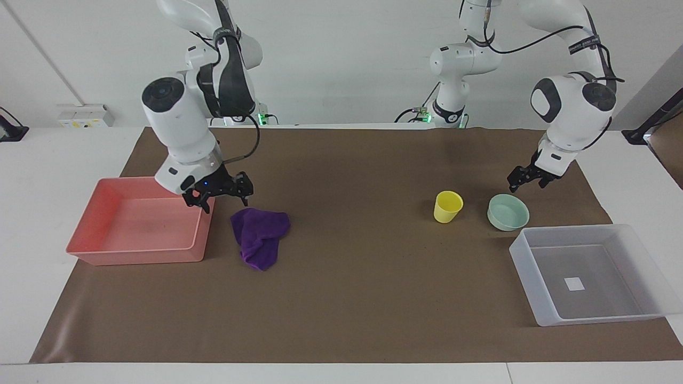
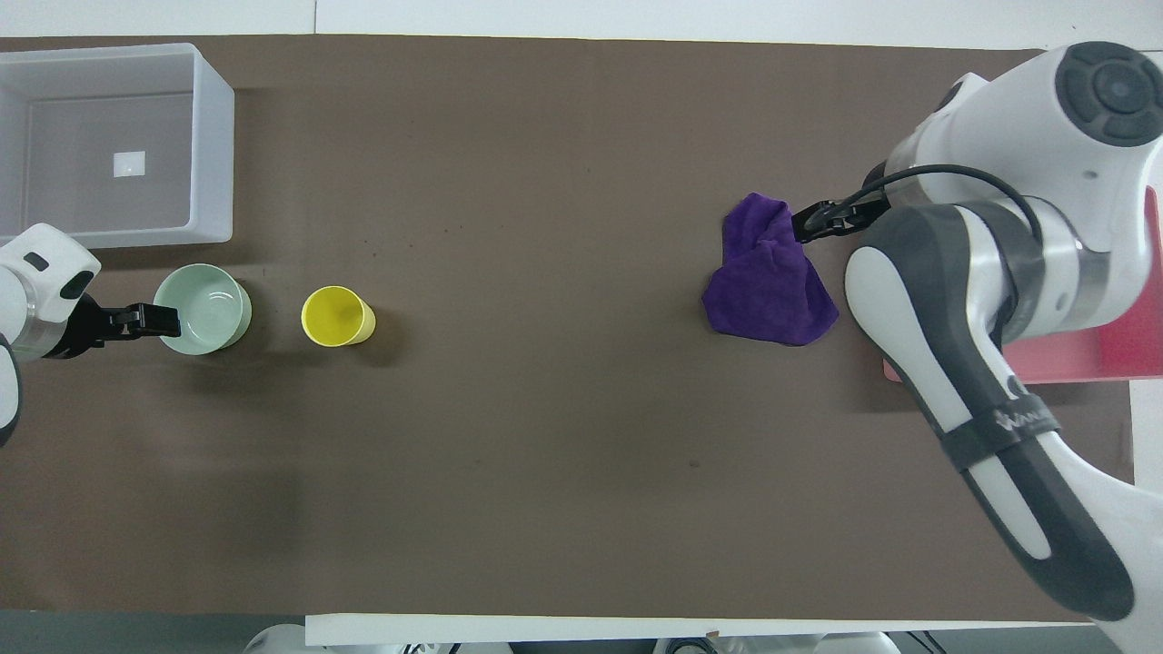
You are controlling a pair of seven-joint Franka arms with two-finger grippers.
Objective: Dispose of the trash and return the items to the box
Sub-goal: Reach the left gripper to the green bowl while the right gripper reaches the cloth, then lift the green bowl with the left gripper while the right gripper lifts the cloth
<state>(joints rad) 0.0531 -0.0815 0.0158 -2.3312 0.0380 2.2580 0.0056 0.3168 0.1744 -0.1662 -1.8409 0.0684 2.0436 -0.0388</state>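
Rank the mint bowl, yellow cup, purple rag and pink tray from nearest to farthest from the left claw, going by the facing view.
From the left claw:
1. Mint bowl, just under the claw.
2. Yellow cup, beside the bowl.
3. Purple rag, toward the right arm's end.
4. Pink tray, at the right arm's end.
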